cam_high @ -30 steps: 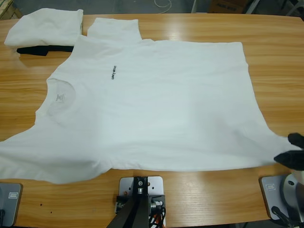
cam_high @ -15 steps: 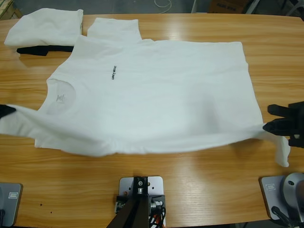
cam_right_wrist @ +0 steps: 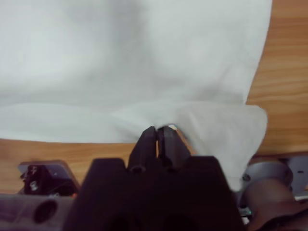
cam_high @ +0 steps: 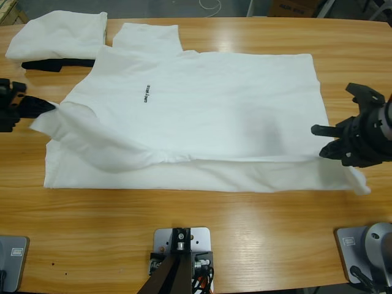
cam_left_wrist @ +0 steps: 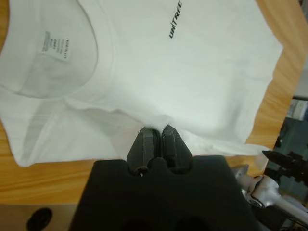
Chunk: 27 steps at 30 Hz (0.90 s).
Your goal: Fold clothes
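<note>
A white T-shirt with small black chest lettering lies spread across the table, neck to the left. Its near long edge is lifted and doubled back over the body. My left gripper is shut on the raised sleeve and shoulder fabric at the left. In the left wrist view that gripper pinches white cloth below the neck label. My right gripper is shut on the hem end at the right. In the right wrist view that gripper pinches a fold, and a loose corner droops beside it.
A folded white shirt sits at the far left corner on top of a dark garment. Bare wood runs along the near edge in front of the shirt and at the far right.
Both grippers have carried the shirt's near edge up and away from the front edge, laying it over the body. The near sleeve that was held up at the front left is now farther back.
</note>
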Tool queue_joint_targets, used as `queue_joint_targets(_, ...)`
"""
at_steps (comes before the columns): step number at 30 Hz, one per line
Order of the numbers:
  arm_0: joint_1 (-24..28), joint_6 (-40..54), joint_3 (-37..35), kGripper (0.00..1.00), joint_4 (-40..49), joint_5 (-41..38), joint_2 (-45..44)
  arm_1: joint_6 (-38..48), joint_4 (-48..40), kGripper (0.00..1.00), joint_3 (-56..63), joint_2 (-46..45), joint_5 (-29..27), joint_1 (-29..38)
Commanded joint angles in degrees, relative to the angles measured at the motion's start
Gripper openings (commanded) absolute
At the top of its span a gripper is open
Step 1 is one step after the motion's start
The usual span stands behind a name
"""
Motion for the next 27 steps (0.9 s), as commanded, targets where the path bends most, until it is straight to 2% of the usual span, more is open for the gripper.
queue_joint_targets(1,0.33,0.92,0.86,0.0,-1.01,-1.04,3.92,-7.73,-5.79,0.0,1.69,5.58,-3.78,-1.72)
queue_joint_targets(14,0.28,1.36,1.22,0.0,-3.42,-0.95,8.03,-8.06,-7.6,0.0,4.34,11.91,-1.46,-4.67)
queue_joint_targets(15,0.29,1.38,1.23,0.0,-3.48,-0.95,8.3,-8.01,-7.67,0.107,4.59,12.38,-0.67,-5.06)
queue_joint_targets(16,0.26,1.45,1.23,0.0,-3.48,-0.95,8.68,-7.53,-7.71,0.423,4.94,12.72,-0.02,-5.43)
queue_joint_targets(17,0.29,1.46,1.23,0.0,-3.48,-0.95,8.88,-6.81,-7.51,0.633,5.17,12.7,0.07,-5.55)
queue_joint_targets(18,0.33,1.57,1.27,0.0,-3.48,-0.95,9.07,-6.13,-7.2,0.765,5.34,12.4,0.0,-5.6)
queue_joint_targets(20,0.33,1.71,1.32,0.0,-3.48,-0.95,9.46,-3.38,-6.18,0.873,6.12,11.43,0.0,-5.72)
queue_joint_targets(25,0.31,1.83,1.23,0.0,-3.83,-0.95,9.95,0.2,-5.6,0.887,7.08,7.39,0.16,-5.67)
queue_joint_targets(27,0.29,2.06,1.23,0.0,-3.88,-0.95,10.16,0.24,-6.27,0.932,7.03,4.7,-0.69,-5.28)
